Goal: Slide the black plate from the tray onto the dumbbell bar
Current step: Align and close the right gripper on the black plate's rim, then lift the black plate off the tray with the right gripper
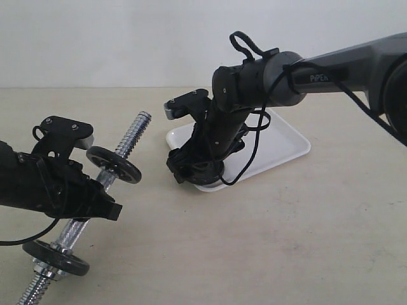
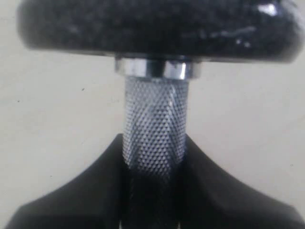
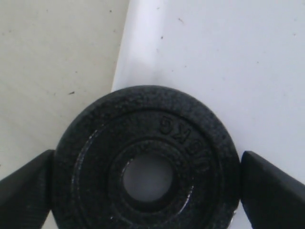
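The beige counter (image 1: 286, 241) carries a flat white rectangular plastic tray (image 1: 286, 143) at 1 o'clock. At 8 o'clock, the left pincer (image 2: 152, 181) is clamped on the knurled middle of the tilted chrome threaded dumbbell bar (image 1: 130, 136). The small round black plate (image 3: 95, 143) lies at the tray's 8 o'clock edge. The right pincer (image 3: 147, 181) straddles it and grips it.

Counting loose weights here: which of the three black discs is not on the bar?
The black plate lying flat on the white tray; the upper disc and lower disc sit on the dumbbell bar.
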`<state>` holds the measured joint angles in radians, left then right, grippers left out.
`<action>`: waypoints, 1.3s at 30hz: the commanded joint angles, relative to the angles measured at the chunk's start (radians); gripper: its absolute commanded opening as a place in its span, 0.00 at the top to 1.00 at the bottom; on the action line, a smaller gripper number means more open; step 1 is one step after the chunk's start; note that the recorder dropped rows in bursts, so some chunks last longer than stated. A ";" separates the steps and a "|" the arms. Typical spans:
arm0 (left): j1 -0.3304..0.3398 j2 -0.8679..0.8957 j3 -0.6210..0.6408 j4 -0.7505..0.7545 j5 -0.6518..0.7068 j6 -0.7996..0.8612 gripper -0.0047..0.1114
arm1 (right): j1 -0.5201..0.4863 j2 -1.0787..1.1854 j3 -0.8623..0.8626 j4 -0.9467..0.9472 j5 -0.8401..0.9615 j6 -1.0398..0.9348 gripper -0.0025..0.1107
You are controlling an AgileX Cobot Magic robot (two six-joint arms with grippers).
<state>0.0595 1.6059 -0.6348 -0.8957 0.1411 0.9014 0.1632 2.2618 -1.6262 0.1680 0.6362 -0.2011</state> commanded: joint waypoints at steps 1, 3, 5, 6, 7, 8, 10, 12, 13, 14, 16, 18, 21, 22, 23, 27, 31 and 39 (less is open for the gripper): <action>-0.001 -0.046 -0.030 -0.028 -0.085 0.005 0.93 | -0.003 0.032 0.016 0.039 0.026 0.007 0.98; -0.001 -0.046 -0.030 -0.028 -0.085 0.005 0.93 | -0.003 0.032 0.016 0.039 0.026 -0.004 0.98; -0.001 -0.046 -0.030 -0.028 -0.085 0.005 0.93 | -0.003 0.032 0.016 0.039 0.020 -0.025 0.98; -0.001 -0.046 -0.030 -0.028 -0.085 0.005 0.93 | -0.003 0.032 0.016 0.039 0.018 -0.027 0.98; -0.001 -0.046 -0.030 -0.028 -0.085 0.005 0.93 | -0.003 0.032 0.016 0.039 0.015 -0.027 0.98; -0.001 -0.046 -0.030 -0.028 -0.085 0.005 0.93 | -0.003 0.032 0.016 0.039 0.008 -0.027 0.98; -0.001 -0.046 -0.030 -0.028 -0.085 0.005 0.93 | -0.003 0.032 0.016 0.039 -0.006 -0.029 0.98; -0.001 -0.046 -0.030 -0.028 -0.085 0.005 0.93 | -0.003 0.032 0.016 0.039 -0.018 -0.032 0.98; -0.001 -0.046 -0.030 -0.028 -0.085 0.005 0.93 | -0.003 0.032 0.016 0.039 -0.018 -0.040 0.98; -0.001 -0.046 -0.030 -0.028 -0.085 0.005 0.93 | -0.003 0.032 0.016 0.039 -0.018 -0.043 0.98; -0.001 -0.046 -0.030 -0.028 -0.085 0.005 0.93 | -0.003 0.032 0.016 0.039 -0.016 -0.045 0.98; -0.001 -0.046 -0.030 -0.028 -0.083 0.005 0.93 | -0.003 0.030 0.016 0.039 -0.012 -0.045 0.98; -0.001 -0.046 -0.030 -0.028 -0.083 0.005 0.93 | -0.003 0.023 0.016 0.039 -0.007 -0.060 0.98; -0.001 -0.046 -0.030 -0.028 -0.083 0.005 0.93 | -0.005 0.018 0.016 0.039 -0.005 -0.067 0.98; -0.001 -0.046 -0.030 -0.028 -0.083 0.005 0.93 | -0.005 0.015 0.016 0.039 -0.003 -0.068 0.98; -0.001 -0.046 -0.030 -0.028 -0.083 0.005 0.93 | -0.017 0.004 0.016 0.045 0.022 -0.068 0.98; -0.001 -0.046 -0.030 -0.028 -0.083 0.005 0.93 | -0.032 -0.021 0.016 0.046 0.024 -0.070 0.98; -0.001 -0.046 -0.030 -0.028 -0.083 0.005 0.93 | -0.044 -0.070 0.016 0.046 0.024 -0.090 0.98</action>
<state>0.0595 1.6059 -0.6348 -0.8957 0.1411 0.9014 0.1267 2.2308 -1.6053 0.2074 0.6629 -0.2799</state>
